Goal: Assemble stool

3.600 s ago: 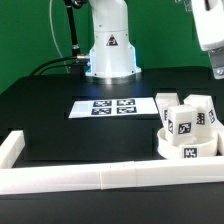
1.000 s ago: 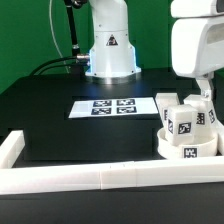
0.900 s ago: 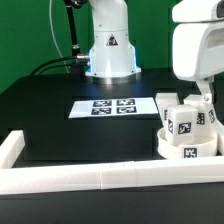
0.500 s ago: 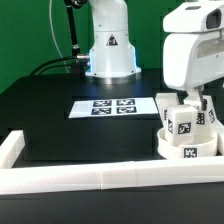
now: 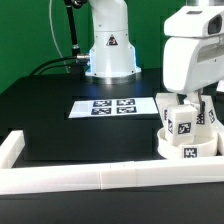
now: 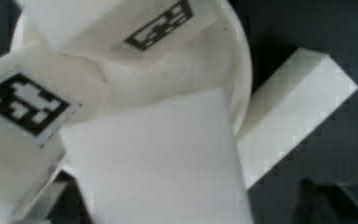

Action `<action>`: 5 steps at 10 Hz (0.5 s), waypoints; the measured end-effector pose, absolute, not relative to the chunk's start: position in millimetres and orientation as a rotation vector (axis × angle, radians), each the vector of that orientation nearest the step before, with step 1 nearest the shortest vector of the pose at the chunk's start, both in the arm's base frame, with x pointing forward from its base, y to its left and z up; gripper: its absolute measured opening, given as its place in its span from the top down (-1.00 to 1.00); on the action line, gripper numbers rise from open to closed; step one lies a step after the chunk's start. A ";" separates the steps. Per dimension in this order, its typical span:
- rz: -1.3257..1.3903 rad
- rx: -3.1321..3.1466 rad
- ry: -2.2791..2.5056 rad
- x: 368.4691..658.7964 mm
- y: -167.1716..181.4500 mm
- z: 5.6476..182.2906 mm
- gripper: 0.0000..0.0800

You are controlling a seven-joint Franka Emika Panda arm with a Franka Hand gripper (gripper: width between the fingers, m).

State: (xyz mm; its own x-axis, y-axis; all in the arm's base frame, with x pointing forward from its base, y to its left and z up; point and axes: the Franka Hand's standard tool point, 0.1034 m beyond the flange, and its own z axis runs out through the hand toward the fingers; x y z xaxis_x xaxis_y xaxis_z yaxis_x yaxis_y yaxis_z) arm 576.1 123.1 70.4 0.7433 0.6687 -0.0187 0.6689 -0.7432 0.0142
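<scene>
In the exterior view the stool's parts sit gathered at the exterior view's right of the dark surface [image 5: 50, 110]: the round seat [image 5: 186, 150] lies flat with short tagged legs [image 5: 182, 124] standing on and beside it, likely stacked there so they are in easy reach. The tool [image 5: 196, 105] hangs directly over this cluster, low among the legs; one finger shows in front of a tagged leg, but I cannot tell whether it grips one. The wrist view is filled by a white leg [image 6: 149, 150] with tags, very near the camera, another leg [image 6: 300, 100] beside it; both fingertips show at the bottom, one on each side of the near leg.
</scene>
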 end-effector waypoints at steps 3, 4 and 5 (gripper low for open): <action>-0.019 2.896 1.132 574.2 121.3 69.8 0.16; -0.019 2.896 1.130 574.3 121.3 69.8 0.16; -0.019 2.912 1.089 574.2 121.3 69.8 0.16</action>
